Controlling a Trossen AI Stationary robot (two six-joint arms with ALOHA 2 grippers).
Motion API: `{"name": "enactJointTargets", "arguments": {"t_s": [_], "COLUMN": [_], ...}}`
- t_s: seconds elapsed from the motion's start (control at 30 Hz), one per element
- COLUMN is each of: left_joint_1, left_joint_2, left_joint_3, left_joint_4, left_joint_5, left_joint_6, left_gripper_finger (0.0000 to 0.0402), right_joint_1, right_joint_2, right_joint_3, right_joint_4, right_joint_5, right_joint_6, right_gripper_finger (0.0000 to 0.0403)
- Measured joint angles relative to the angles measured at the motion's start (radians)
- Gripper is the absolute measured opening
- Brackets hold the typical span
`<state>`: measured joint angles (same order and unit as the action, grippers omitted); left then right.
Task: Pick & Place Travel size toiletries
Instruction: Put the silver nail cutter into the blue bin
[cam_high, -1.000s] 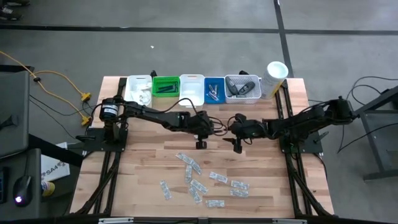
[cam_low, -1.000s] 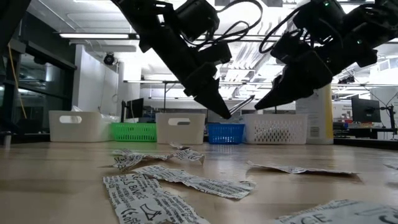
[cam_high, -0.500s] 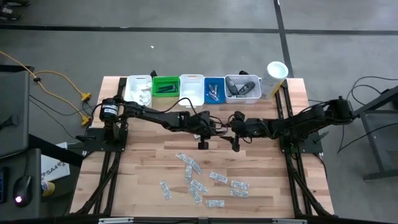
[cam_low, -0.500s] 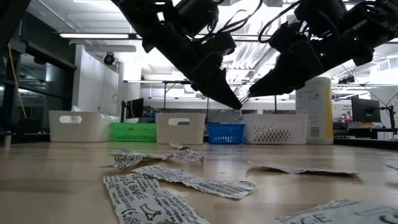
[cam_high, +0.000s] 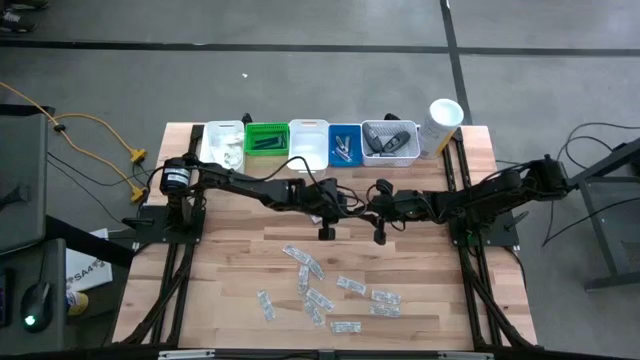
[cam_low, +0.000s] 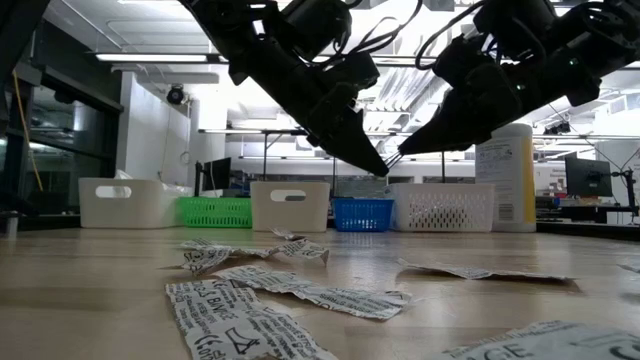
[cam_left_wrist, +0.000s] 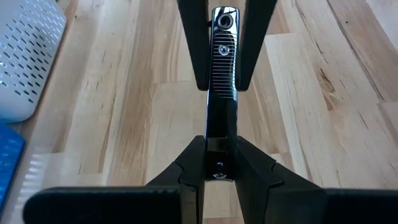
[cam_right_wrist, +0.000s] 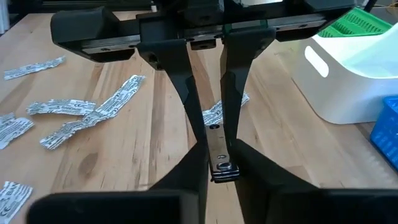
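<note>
A small silvery metal clipper-like piece (cam_left_wrist: 223, 81) with a ribbed top hangs in the air between both grippers, above the middle of the table (cam_high: 230, 270). My left gripper (cam_high: 348, 205) and my right gripper (cam_high: 376, 206) face each other, each shut on one end of it; the low view shows their tips close together well above the wood. Several white printed sachets (cam_high: 322, 292) lie flat on the near half of the table. My left gripper pinches the silvery piece by its plain end (cam_left_wrist: 219, 148) between both fingers, slanting down from the table's left and lying along it. The piece is lifted clear. My right gripper pinches the opposite, ribbed end (cam_right_wrist: 223, 163) between its two fingers (cam_left_wrist: 252, 50), coming from the table's right and along the piece. The piece slants up from my left gripper to my right gripper, clear of the table.
Along the far edge stand a white bin (cam_high: 222, 146), a green bin (cam_high: 266, 138), a second white bin (cam_high: 309, 146), a blue bin (cam_high: 345, 144), a perforated white bin (cam_high: 390, 143) and a tall white canister (cam_high: 443, 124). Bare wood lies under the grippers.
The two grippers have narrowed the gap between them: both rose slightly, and my right gripper closed its fingers on the silvery piece. Over the last half second both have stayed nearly still.
</note>
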<state>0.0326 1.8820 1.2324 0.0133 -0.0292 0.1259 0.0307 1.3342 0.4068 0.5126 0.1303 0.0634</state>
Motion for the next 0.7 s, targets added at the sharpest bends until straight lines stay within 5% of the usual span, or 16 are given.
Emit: {"name": "enactJointTargets", "arguments": {"t_s": [0.17,0.37,0.7], "left_joint_1": [0.0,0.0,0.0], "left_joint_2": [0.0,0.0,-0.121], "left_joint_3": [0.0,0.002,-0.023], "left_joint_4": [-0.002,-0.035,-0.323], "left_joint_5": [0.0,-0.014,-0.228], "left_joint_6": [-0.006,-0.002,-0.062], "left_gripper_finger": [0.0062,0.0147,0.0181], "right_joint_1": [-0.001,0.0,-0.085], "right_joint_2": [0.0,0.0,-0.008], "right_joint_3": [0.0,0.0,0.034], "right_joint_4": [0.0,0.0,0.006], "right_joint_5": [-0.02,-0.01,0.128], "right_joint_6": [-0.001,0.016,0.012], "right_gripper_finger": [0.0039,0.0039,0.0039]}}
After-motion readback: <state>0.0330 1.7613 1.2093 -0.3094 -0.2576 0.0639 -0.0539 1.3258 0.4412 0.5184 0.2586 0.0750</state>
